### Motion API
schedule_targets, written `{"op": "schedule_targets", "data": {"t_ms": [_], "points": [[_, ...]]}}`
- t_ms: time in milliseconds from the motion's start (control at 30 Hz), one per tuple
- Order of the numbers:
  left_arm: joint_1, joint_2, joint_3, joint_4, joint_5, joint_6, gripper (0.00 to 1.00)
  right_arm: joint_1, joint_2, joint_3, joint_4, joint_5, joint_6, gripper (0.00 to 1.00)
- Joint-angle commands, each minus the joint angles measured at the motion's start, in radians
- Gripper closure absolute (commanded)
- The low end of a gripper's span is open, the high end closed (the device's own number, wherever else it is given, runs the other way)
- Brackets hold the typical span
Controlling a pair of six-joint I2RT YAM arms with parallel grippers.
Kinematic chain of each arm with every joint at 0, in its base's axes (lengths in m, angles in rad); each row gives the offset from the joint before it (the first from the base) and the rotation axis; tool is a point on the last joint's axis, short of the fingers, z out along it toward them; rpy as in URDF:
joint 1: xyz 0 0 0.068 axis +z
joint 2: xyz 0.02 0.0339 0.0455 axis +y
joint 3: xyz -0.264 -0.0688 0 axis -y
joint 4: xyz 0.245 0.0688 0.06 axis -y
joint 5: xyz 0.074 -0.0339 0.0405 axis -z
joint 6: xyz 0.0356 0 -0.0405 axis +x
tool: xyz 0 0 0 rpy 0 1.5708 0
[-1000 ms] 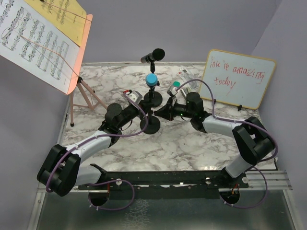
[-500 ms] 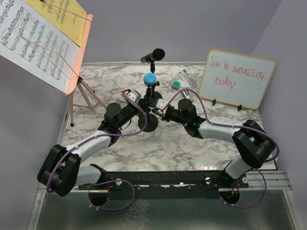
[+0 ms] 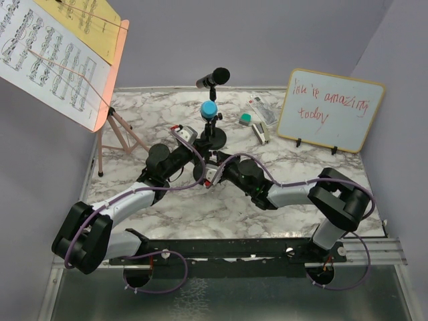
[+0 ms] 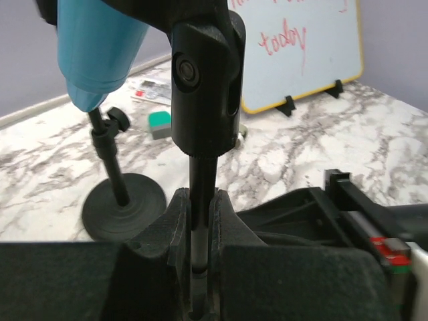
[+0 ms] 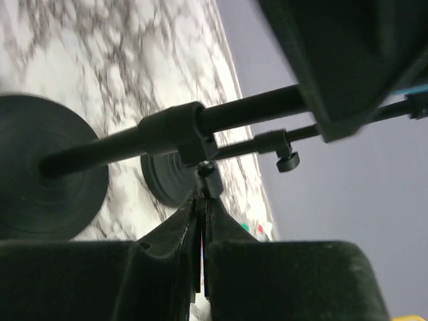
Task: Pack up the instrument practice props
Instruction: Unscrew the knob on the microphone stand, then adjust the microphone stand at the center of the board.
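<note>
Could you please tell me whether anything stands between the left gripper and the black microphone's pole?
The blue microphone's stand does: the left gripper is closed directly on its thin black round-based mic pole, just below its black swivel clip.

Our two arms, white shells over black joints

We wear smooth white covers on the long links of our left arm (image 3: 130, 199) and right arm (image 3: 289, 194), with bulky black housings at the joints. A lavender cable (image 3: 155, 291) loops along each. Our left gripper (image 4: 199, 224) ends in matte black wedge fingers (image 4: 175, 224). A black rail (image 3: 227, 249) joins our bases.
</note>
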Motion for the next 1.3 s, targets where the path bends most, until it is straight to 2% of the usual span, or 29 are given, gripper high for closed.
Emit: {"op": "schedule_targets", "data": {"t_ms": [0,67,200,367,567,733,933,1267], "points": [[-0.034,-0.007,-0.018,-0.047,0.117,-0.066,1.00,0.027,0.044,0.003,-0.048,0.164,-0.160,0.92],[-0.034,-0.007,-0.018,-0.047,0.117,-0.066,1.00,0.039,0.047,-0.007,-0.008,0.185,-0.183,0.89],[-0.034,-0.008,-0.020,-0.047,0.115,-0.068,1.00,0.044,0.029,-0.018,-0.016,0.207,-0.162,0.77],[-0.034,-0.006,-0.021,-0.046,0.107,-0.066,1.00,0.044,-0.097,-0.082,-0.034,0.128,0.026,0.50],[-0.034,0.000,-0.020,-0.045,0.111,-0.063,1.00,0.034,-0.243,-0.150,-0.050,0.054,0.285,0.31],[-0.034,0.001,-0.025,-0.042,0.114,-0.054,1.00,-0.001,-0.342,-0.074,-0.269,-0.058,0.545,0.30],[-0.034,-0.004,-0.038,-0.024,0.135,-0.045,1.00,-0.034,-0.408,-0.023,-0.235,-0.104,0.755,0.30],[-0.033,-0.020,-0.062,0.010,0.137,-0.033,1.00,-0.035,-0.397,0.115,-0.204,-0.012,0.992,0.28]]}}
